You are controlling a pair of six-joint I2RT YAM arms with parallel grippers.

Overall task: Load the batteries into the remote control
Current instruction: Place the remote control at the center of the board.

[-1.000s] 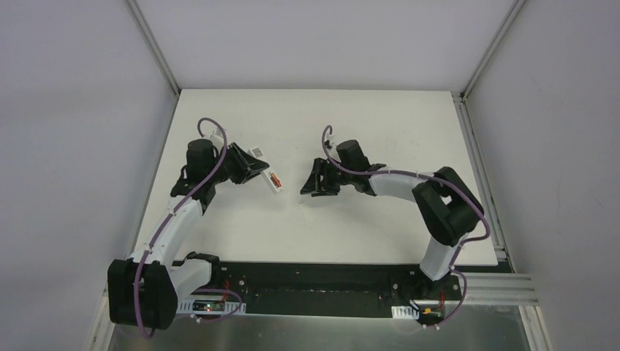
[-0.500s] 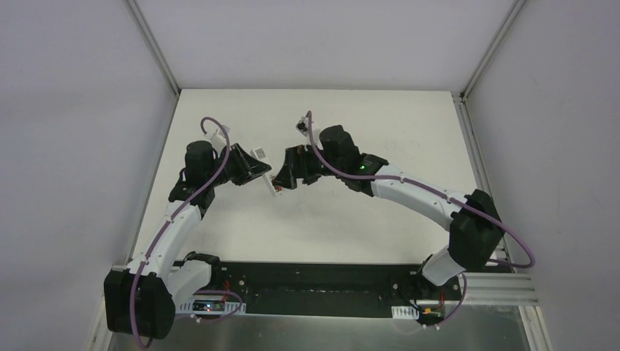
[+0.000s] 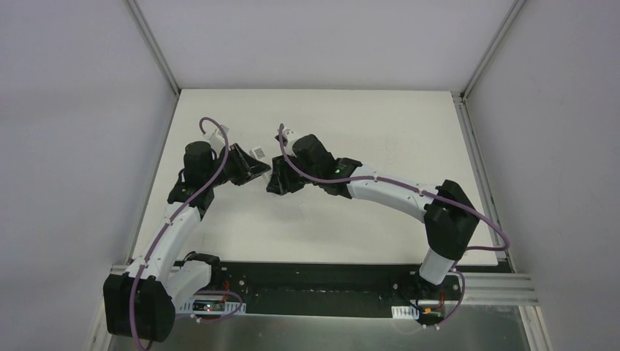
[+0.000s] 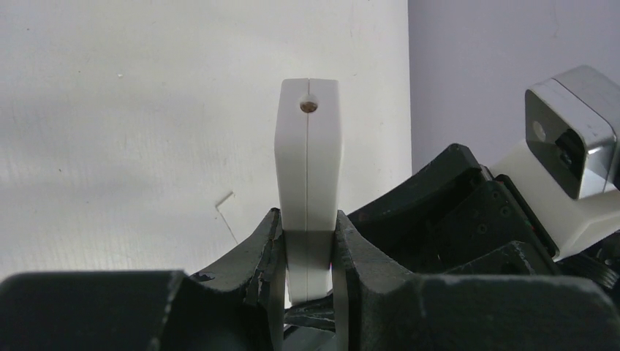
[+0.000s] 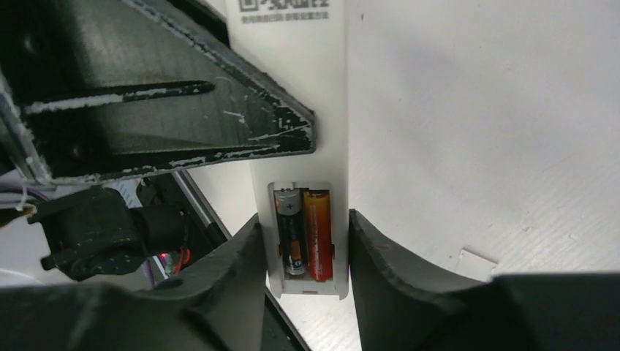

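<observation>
Right end effector [image 5: 303, 248] moved left — now straddles remote control [image 5: 314, 58].

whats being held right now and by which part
Left fingers pinch the remote mid-length, front and back. Right fingers flank its battery end; grip unclear.

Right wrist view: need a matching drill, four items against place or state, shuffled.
1 remote
2 black battery
3 orange battery
4 right gripper

A straddles the remote's battery end
B clamped in the left gripper
C right-hand slot in the right wrist view
D left-hand slot in the right wrist view

Pairs: 1-B, 2-D, 3-C, 4-A
</observation>
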